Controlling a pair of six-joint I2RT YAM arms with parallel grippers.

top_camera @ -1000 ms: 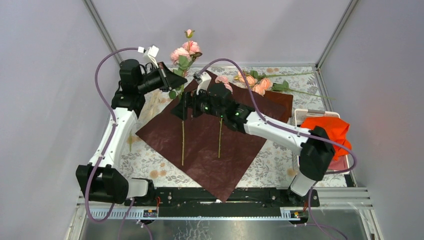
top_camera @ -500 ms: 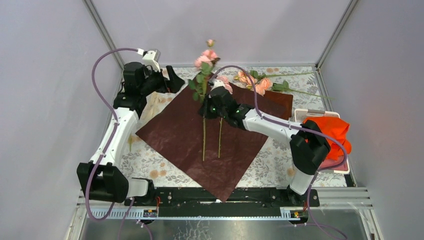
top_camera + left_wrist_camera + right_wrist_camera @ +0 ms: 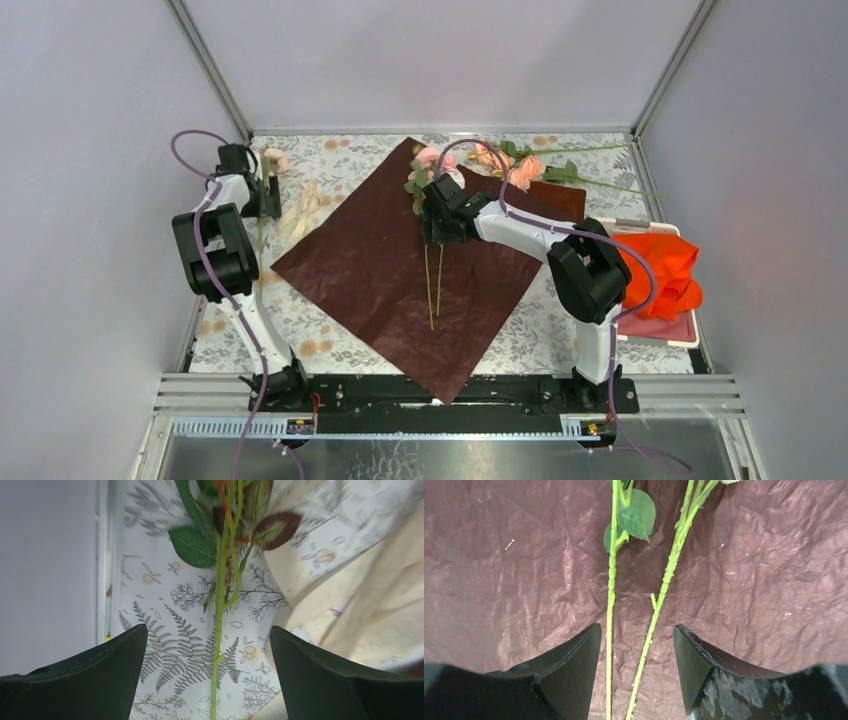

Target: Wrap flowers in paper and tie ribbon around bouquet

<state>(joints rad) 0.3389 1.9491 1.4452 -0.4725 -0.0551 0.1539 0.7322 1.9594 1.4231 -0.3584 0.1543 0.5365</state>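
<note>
Though creased, paper (image 3: 370,250) on floral tbl (image 3: 330,345)

flowers (image 3: 428,158) on paper (image 3: 350,260): 2 | ribbon (image 3: 303,208): 1 | orange cloth (image 3: 660,260): 1

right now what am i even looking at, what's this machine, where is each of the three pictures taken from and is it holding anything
These are two robot arms bolted to the near edge of a table. The wide picture comes from a fixed camera above and behind them; the other two come from a camera on each wrist, so the dark wedges are that arm's own fingers. A large maroon paper lies spread out with two roses on it. The right end effector is over their stems, jaws apart, gripping neither. The left end effector is open above another rose stem, beside a cream ribbon. More roses lie at the far edge, an orange cloth at the right. Nothing is held.
</note>
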